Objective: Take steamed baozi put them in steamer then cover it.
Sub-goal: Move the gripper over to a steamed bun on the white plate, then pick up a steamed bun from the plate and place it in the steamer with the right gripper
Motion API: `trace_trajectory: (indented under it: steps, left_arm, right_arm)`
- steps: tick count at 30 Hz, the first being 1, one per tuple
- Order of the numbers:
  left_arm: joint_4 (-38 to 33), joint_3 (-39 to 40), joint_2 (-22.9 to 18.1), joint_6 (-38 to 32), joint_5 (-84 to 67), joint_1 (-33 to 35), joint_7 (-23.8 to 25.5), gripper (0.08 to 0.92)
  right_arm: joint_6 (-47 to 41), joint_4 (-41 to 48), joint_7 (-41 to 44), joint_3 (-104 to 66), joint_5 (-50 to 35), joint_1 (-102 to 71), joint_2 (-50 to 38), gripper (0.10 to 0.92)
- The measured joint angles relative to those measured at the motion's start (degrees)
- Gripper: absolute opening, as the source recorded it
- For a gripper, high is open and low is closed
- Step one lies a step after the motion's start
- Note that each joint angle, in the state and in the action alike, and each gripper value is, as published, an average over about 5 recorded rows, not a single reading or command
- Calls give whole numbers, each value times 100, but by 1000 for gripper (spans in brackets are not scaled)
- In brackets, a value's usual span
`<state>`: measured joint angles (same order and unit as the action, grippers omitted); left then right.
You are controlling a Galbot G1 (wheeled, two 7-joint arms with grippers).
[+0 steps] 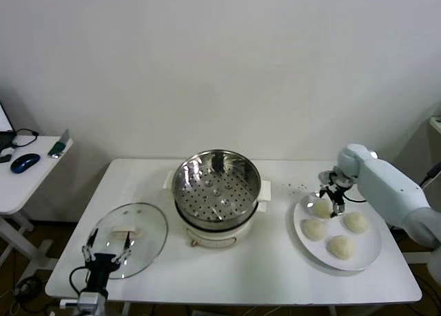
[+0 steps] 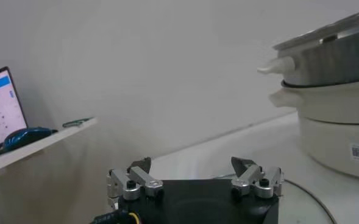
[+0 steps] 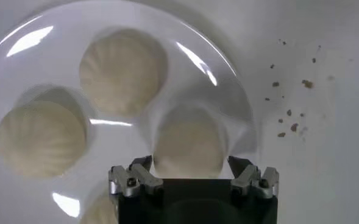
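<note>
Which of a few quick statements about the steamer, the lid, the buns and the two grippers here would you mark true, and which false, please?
1. All four baozi lie on the white plate. True.
2. The steamer already holds a bun. False: its perforated floor is bare.
3. The glass cover sits on the steamer. False: it lies flat on the table, to the steamer's left.
4. The right gripper hangs open over a bun. True.
5. The left gripper grips the cover's handle. False: it is open, near the cover's edge.
</note>
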<state>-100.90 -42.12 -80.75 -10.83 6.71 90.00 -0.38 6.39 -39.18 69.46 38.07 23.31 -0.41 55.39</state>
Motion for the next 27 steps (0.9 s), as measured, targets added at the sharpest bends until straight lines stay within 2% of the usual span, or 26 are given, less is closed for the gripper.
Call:
trace_trajectory:
  steps: [3,9,19,27]
  left_arm:
    - [14,-3,5,-1,3,5,-6,823]
    - [23,-6,8,-10,14,29,-30,823]
    - [39,-7,8,-30,13,59,-54,823]
    - [-21,18,27,-42,12,134,-62,823]
  right_arm:
    - [5,69,1,-11,9,14,46,802]
    - [22,163,7,-45,17,22,80,706]
    - [236,171,101,-78,-75,176,79,696]
    - [636,-174,293,602,-597,970,84,696]
